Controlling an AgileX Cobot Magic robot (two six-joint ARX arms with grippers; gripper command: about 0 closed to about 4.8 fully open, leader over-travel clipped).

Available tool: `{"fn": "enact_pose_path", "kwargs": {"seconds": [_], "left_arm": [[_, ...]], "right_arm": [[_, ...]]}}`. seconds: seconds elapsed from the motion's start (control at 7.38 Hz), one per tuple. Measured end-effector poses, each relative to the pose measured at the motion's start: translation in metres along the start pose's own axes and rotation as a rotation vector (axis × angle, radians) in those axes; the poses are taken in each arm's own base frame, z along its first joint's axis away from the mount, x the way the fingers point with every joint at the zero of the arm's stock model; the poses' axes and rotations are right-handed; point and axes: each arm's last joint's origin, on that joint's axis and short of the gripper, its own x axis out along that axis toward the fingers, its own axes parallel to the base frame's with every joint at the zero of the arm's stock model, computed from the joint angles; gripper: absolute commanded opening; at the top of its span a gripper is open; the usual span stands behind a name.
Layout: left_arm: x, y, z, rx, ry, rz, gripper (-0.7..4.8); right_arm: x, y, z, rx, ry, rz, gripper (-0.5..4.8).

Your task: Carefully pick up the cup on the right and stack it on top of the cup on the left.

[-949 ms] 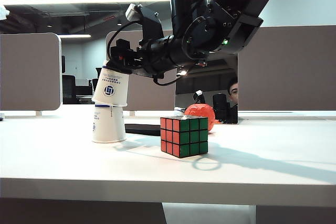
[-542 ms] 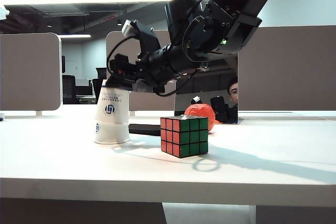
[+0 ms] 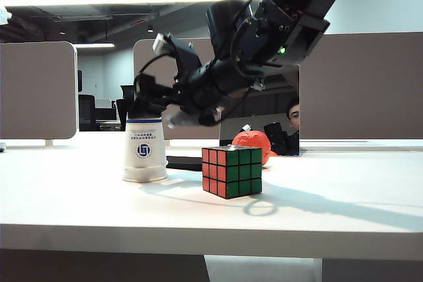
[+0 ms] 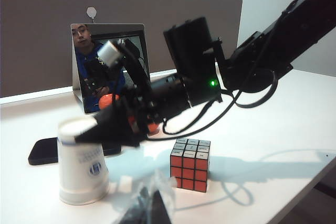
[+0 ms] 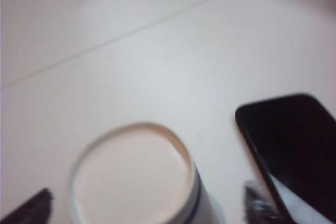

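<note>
Two white paper cups with a blue logo stand upside down on the table, nested into one stack (image 3: 144, 153) (image 4: 83, 169) (image 5: 131, 177); the upper cup covers the lower almost fully. My right gripper (image 3: 158, 107) (image 5: 144, 205) is open, hovering at the stack's top with one fingertip (image 5: 31, 205) on each side and a clear gap to the cup wall. My left gripper (image 4: 149, 208) stays low and near its camera, short of the stack; its blurred dark fingers look pressed together with nothing between them.
A Rubik's cube (image 3: 231, 171) (image 4: 190, 163) sits just right of the stack. A black phone (image 3: 184, 162) (image 5: 291, 150) lies flat behind them. An orange object (image 3: 252, 142) and a reflective panel (image 4: 107, 61) stand further back.
The cup that my right gripper held tilted above the left cup has come down over it and now sits upright. The right gripper has opened and let go.
</note>
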Motion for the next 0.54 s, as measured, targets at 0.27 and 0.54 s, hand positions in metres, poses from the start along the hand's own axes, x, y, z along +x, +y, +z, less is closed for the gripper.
{"fn": "enact_pose_path", "kwargs": {"seconds": [0.27,0.54], "left_arm": [[0.0,0.0,0.0,0.0,0.0,0.0,-0.05],[0.0,0.0,0.0,0.0,0.0,0.0,-0.05]], "right_arm": [[0.0009,0.0007,-0.0033,0.005,0.016,0.023,4.79],[0.0008,0.0007,-0.0031,0.005,0.015,0.023,4.79]]}}
